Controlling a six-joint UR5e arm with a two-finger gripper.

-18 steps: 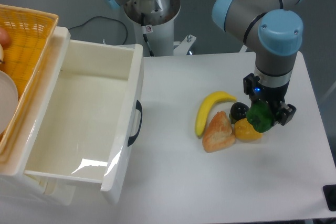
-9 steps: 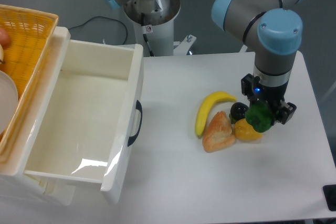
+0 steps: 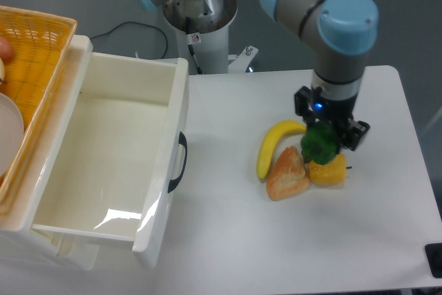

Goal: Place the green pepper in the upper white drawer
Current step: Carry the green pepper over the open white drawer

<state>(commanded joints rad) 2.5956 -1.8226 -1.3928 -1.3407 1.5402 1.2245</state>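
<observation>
Above the yellow pepper and bread, I have the gripper pinching the green pepper, lifted free so it can travel left to the open upper white drawer.

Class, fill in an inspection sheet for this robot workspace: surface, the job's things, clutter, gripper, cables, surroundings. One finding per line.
Surface: white table, no spills seen.
Job's things: green pepper held in the gripper, above the other food; upper white drawer pulled open, nothing seen inside.
Clutter: banana, bread piece and yellow-orange pepper bunched together under the gripper.
Gripper: gripper shut on the green pepper.
Cables: black cable behind the drawer.
Surroundings: orange woven basket left of the drawer; arm base behind the table.
</observation>
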